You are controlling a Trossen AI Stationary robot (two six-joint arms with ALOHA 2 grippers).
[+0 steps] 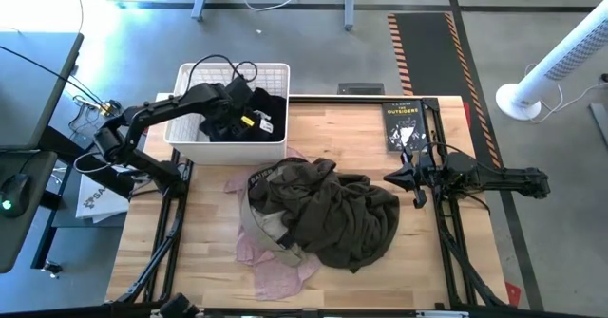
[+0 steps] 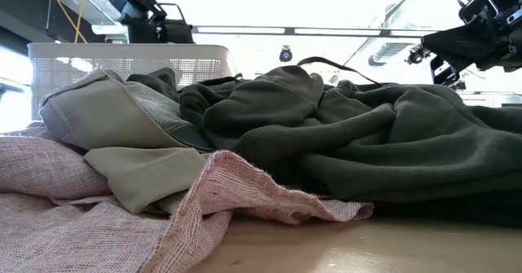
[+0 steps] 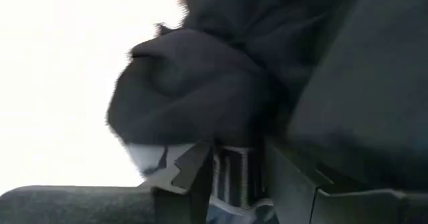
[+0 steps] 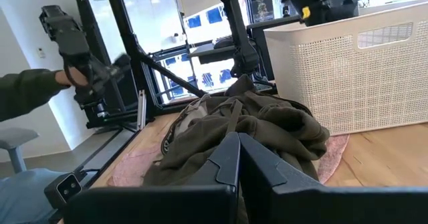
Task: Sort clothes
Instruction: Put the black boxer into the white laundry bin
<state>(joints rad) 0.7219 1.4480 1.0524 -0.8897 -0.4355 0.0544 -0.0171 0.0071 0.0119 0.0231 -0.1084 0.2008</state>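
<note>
A black garment [image 1: 249, 111] lies in the white basket [image 1: 186, 133] at the table's far left. My left gripper [image 1: 237, 102] is inside the basket, right at that garment [image 3: 200, 77], with its fingers apart. On the table's middle lies a pile. In it a dark olive-brown garment [image 1: 332, 209] lies on top of a khaki one with a black lettered band [image 1: 258, 178] and a pale pink one [image 1: 275, 275]. My right gripper [image 1: 401, 177] is shut and empty, above the table just right of the pile. My left gripper has its open fingers [image 3: 194, 177] close against the black garment's bulge [image 3: 194, 97] in the basket. I cannot tell whether they touch it.
A black paperback book [image 1: 404, 123] lies at the table's far right. The basket wall [image 4: 348, 70] stands behind the pile. A person's green sleeve [image 4: 27, 93] shows beyond the table's front side. A white fan [image 1: 556, 71] stands off the table at the right.
</note>
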